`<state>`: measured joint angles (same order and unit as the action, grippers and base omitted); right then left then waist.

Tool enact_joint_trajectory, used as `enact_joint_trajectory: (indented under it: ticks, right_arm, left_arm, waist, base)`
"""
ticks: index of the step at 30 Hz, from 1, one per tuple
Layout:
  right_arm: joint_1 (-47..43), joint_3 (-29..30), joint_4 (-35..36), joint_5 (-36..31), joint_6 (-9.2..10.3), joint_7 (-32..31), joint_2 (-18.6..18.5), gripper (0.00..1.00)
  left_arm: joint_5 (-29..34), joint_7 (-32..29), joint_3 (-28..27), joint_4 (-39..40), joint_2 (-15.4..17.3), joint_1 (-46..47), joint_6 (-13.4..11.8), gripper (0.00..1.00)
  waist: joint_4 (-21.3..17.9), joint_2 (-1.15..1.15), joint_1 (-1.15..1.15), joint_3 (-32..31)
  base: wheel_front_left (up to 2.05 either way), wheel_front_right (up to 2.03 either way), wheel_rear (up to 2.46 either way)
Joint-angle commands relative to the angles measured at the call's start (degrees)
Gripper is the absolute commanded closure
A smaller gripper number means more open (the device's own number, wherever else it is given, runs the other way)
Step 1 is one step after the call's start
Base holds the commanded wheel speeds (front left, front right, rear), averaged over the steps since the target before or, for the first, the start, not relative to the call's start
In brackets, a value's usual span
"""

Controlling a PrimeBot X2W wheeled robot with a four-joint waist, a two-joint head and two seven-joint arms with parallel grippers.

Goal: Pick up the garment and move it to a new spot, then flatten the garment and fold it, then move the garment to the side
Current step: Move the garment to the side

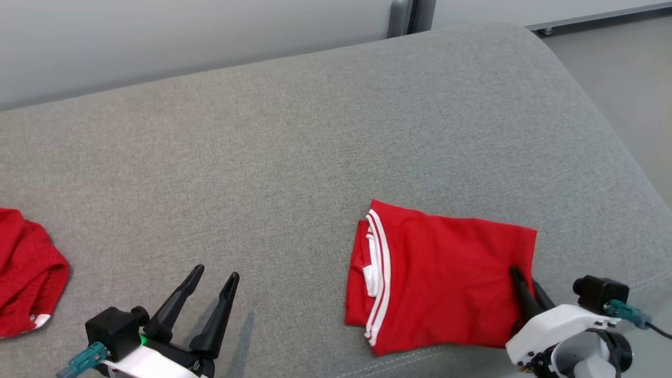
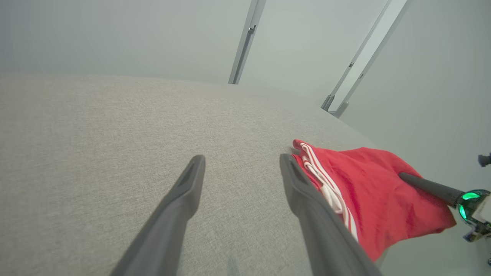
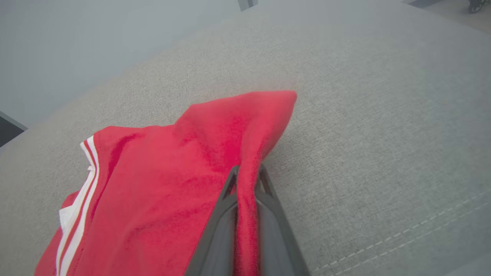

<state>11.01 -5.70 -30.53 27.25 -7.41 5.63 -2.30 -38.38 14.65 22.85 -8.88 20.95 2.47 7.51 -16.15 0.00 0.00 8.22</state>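
Note:
The garment [image 1: 441, 273], red with white stripes along its left edge, lies folded into a rectangle on the grey cushion [image 1: 294, 136] at the lower right of the head view. My right gripper [image 1: 525, 278] is shut on the garment's right edge; in the right wrist view that red edge [image 3: 245, 199] is pinched between the two dark fingers and pulled up a little. My left gripper [image 1: 215, 278] stands open over bare cushion to the left of the garment. In the left wrist view the garment [image 2: 368, 195] lies just right of the open fingers.
A second red cloth [image 1: 26, 273] lies crumpled at the cushion's far left edge. The cushion's front seam [image 1: 409, 357] runs just below the garment. Bare floor [image 1: 625, 68] shows past the cushion's right side, and a pale wall [image 1: 157, 37] behind.

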Motion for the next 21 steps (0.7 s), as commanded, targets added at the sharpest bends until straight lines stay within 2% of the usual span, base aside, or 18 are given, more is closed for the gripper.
enact_joint_trajectory:
  ticks: [1,4,9,14,15,21]
  right_arm:
    - [1.8,-0.1,1.5,-1.7,-0.08,1.3,-0.6,1.0]
    - [4.8,3.6,1.5,-6.8,-0.08,2.1,-0.6,1.0]
    - [10.7,13.0,3.3,-17.2,-0.08,1.5,-0.6,1.0]
    - [14.7,22.7,8.6,-25.8,-0.08,-1.5,-0.6,1.0]
    - [15.7,27.7,12.2,-28.7,-0.08,-3.7,-0.6,1.0]
    - [16.0,35.7,18.2,-33.2,-0.08,-8.3,-0.6,1.0]
  left_arm:
    - [0.2,0.3,-2.6,2.2,1.7,1.0,0.0,0.0]
    - [0.2,0.3,-3.4,4.0,2.9,0.5,0.0,0.0]
    - [0.0,0.3,-6.4,8.4,4.8,-0.3,0.0,0.0]
    - [-0.6,0.3,-8.4,13.2,7.9,-1.1,0.0,0.0]
    - [-1.4,0.3,-8.9,15.2,9.5,-1.1,0.0,0.0]
    - [-2.4,0.3,-9.1,17.4,11.2,-1.0,0.0,0.0]
  waist:
    - [0.4,0.0,0.0,0.8]
    - [1.0,0.0,0.0,2.2]
    - [3.4,0.0,0.0,5.4]
    - [6.9,0.0,0.0,8.6]
    - [8.9,0.0,0.0,10.0]
    - [11.2,0.0,0.0,11.3]
  base:
    - [0.0,0.0,0.0]
    - [0.0,0.0,0.0]
    - [0.0,0.0,0.0]
    - [0.0,0.0,0.0]
    - [0.0,0.0,0.0]
    - [0.0,0.0,0.0]
